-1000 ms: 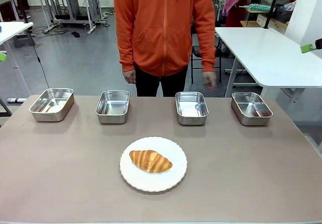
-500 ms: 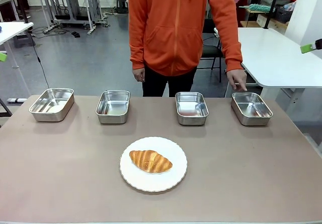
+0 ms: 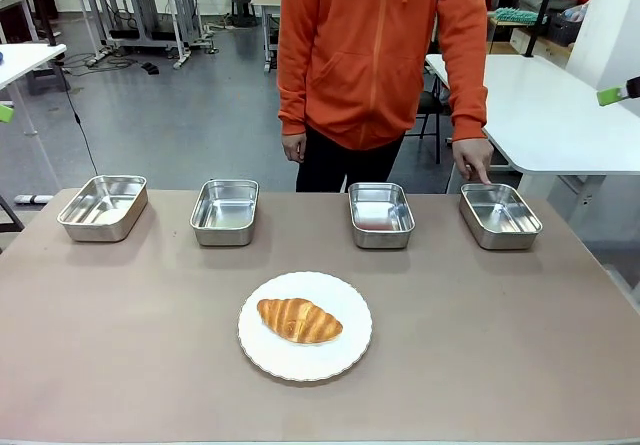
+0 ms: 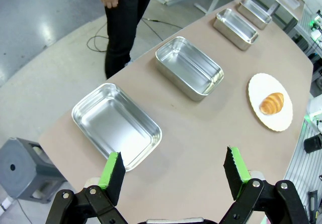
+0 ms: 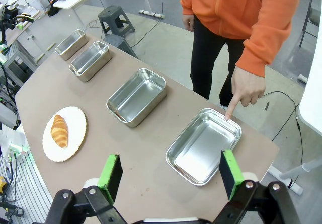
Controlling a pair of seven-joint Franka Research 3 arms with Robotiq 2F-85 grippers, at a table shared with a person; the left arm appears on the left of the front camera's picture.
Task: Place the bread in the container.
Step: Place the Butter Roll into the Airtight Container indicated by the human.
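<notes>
Left gripper, left wrist view: the black jaws with green pads stand wide apart with nothing between them, above the left end of the brown table. Below runs a row of four shiny stainless-steel rectangular pans, all bare inside. Beyond them the golden-brown, ridged, crescent-shaped croissant lies on a round white scalloped plate.

Right wrist view: the right gripper is equally spread and empty, above the table's right end. The person's hand, in an orange sleeve, points one finger down at the far rim of the end pan. I take that one as the container. The croissant sits well apart from it.

Front view: the croissant rests mid-plate on my side of the row, opposite the gap between the two middle pans. Its long axis runs nearly across the table, the left tip a little farther from me than the right.

Handling, my judgement: light, soft, flaky and easily crushed. I would grip across the thick middle, jaws square to the long axis, with a gentle squeeze. The tapered tips would likely break.
</notes>
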